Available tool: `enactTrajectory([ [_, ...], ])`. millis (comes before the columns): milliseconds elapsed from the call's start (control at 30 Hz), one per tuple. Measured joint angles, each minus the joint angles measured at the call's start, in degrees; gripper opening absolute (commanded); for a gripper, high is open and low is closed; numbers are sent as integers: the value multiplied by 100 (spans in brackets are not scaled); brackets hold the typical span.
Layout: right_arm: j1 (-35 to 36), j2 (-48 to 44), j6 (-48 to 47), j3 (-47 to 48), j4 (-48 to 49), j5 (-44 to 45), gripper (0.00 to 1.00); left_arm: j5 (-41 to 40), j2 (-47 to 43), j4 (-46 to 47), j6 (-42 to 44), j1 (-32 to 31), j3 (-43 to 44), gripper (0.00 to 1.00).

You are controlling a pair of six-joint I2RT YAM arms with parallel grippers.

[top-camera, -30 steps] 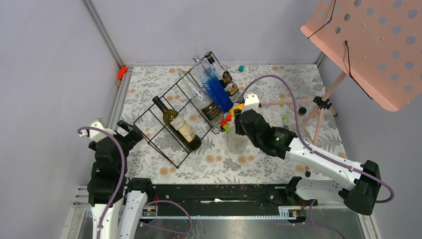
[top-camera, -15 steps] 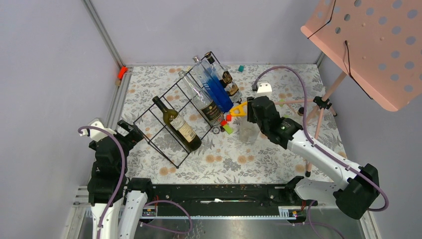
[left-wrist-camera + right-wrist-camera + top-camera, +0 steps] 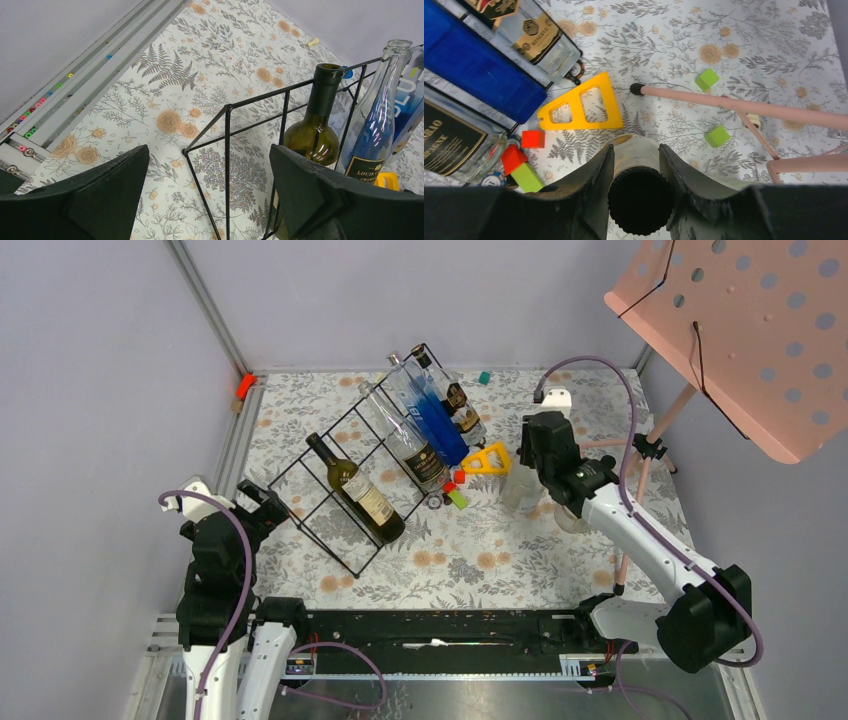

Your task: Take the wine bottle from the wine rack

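At wrist: right claw [image 3: 635, 152] pinches clear bottle [image 3: 640, 200]; overhead hides grip.

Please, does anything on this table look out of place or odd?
The pink music stand looks odd here: its legs spread over the mat, right of the wine rack. Small red and green blocks and a yellow triangle lie scattered near the bottles. Nothing looks spilled or broken.
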Motion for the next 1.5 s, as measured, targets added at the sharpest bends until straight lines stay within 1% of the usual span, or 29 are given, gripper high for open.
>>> enactTrajectory([
  [367, -820, 96, -24, 114, -85, -48, 0, 46, 4, 2, 2, 0, 0, 99],
  [533, -1069, 122, 37, 157, -146, -7, 0, 61, 4, 2, 2, 0, 0, 99],
  [600, -1121, 122, 70, 168, -181, 13, 2, 66, 4, 2, 2, 0, 0, 99],
  [667, -1143, 122, 92, 170, -197, 17, 8, 72, 4, 2, 2, 0, 0, 99],
  [733, -1150, 122, 111, 173, -199, 15, 18, 85, 4, 4, 4, 0, 0, 99],
  [867, -1161, 122, 142, 179, -212, 15, 35, 103, 4, 4, 28, 0, 0, 99],
  [933, -1161, 122, 146, 181, -216, 15, 41, 105, 4, 4, 42, 0, 0, 99],
  [1100, -1163, 120, 144, 188, -236, 13, 51, 107, 4, 4, 46, 0, 0, 99],
  [1267, -1189, 116, 107, 195, -474, 15, 71, 107, 4, 4, 46, 0, -2, 99],
  [1333, -1202, 105, 85, 201, -590, 11, 76, 109, 4, 4, 46, 0, -2, 99],
  [1500, -1204, 33, 22, 286, -861, 11, 80, 116, 4, 4, 48, 0, -2, 99],
])
